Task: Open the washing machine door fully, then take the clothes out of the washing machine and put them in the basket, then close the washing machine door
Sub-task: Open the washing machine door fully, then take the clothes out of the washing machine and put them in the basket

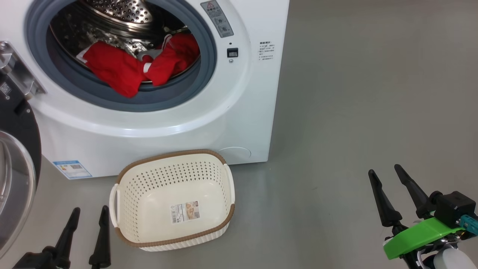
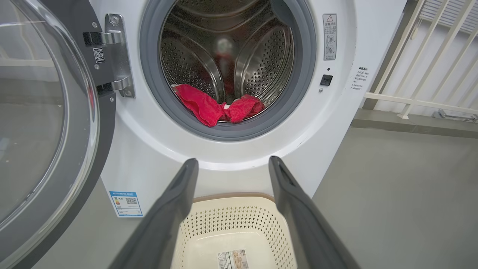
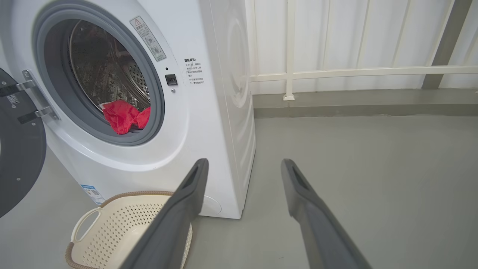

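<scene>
The white washing machine (image 1: 209,123) stands with its round black-rimmed door (image 1: 15,175) swung wide to the left on its hinge. Red clothes (image 1: 134,67) lie in the steel drum, drooping over the grey gasket; they appear too in the left wrist view (image 2: 216,106) and the right wrist view (image 3: 125,116). The cream basket (image 1: 123,194) with a brown rim sits empty on the floor before the machine. My left gripper (image 1: 89,216) is open at the lower left, just left of the basket. My right gripper (image 1: 386,175) is open at the lower right, well away from the machine.
Grey floor (image 1: 354,93) stretches to the right of the machine. A white railing and wall (image 3: 354,71) stand behind it, with a low kerb along the floor. The open door (image 2: 41,123) occupies the space at the machine's left.
</scene>
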You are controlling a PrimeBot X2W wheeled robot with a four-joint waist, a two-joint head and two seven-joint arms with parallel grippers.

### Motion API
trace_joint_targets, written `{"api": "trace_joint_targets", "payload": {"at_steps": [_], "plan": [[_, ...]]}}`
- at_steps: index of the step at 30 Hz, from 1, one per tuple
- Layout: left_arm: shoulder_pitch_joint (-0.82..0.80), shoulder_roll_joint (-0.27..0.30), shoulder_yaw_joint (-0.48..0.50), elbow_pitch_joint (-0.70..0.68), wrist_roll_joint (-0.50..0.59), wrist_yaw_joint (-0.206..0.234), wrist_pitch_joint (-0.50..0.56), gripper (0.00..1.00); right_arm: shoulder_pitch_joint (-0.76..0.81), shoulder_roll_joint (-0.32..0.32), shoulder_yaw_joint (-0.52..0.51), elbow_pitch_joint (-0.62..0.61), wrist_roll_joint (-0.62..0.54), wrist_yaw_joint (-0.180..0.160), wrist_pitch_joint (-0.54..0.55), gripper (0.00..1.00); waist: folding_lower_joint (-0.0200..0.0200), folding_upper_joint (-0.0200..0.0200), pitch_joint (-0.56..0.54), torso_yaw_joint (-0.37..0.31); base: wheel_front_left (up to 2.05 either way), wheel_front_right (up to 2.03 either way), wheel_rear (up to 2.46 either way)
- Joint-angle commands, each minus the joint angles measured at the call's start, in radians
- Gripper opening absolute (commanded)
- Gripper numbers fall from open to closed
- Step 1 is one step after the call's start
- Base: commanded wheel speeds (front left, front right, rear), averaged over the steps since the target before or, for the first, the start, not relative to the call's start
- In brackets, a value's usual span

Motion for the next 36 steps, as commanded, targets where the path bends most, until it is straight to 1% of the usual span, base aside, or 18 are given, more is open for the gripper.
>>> {"api": "trace_joint_targets", "payload": {"at_steps": [1, 10, 22, 28, 36], "plan": [[-0.013, 0.016, 0.039, -0.026, 0.007, -0.003, -0.012, 1.00, -0.001, -0.015, 0.018, -0.026, -0.003, 0.002, -0.012, 1.00, 0.0000, 0.0000, 0.001, 0.000, 0.00, 0.00, 0.00], [-0.024, 0.022, 0.032, -0.028, -0.002, -0.003, -0.012, 1.00, -0.011, -0.012, 0.024, -0.026, -0.004, 0.002, -0.012, 1.00, 0.0000, 0.0000, 0.013, -0.003, 0.11, -0.26, 0.15], [-0.035, 0.037, 0.033, -0.036, -0.004, -0.003, -0.012, 1.00, -0.017, -0.001, 0.024, -0.027, -0.007, 0.002, -0.012, 1.00, 0.0000, 0.0000, 0.027, -0.003, 1.04, -1.42, 0.38], [-0.041, 0.028, 0.044, -0.034, 0.016, -0.003, -0.012, 1.00, -0.021, 0.002, 0.027, -0.026, -0.008, 0.002, -0.012, 1.00, 0.0000, 0.0000, 0.034, -0.001, 0.83, -0.83, 0.00], [-0.065, 0.001, 0.023, 0.000, 0.026, -0.003, -0.012, 1.00, -0.033, 0.007, 0.034, -0.028, -0.010, 0.002, -0.012, 1.00, 0.0000, 0.0000, 0.051, 0.003, 0.08, -0.08, 0.00]]}}
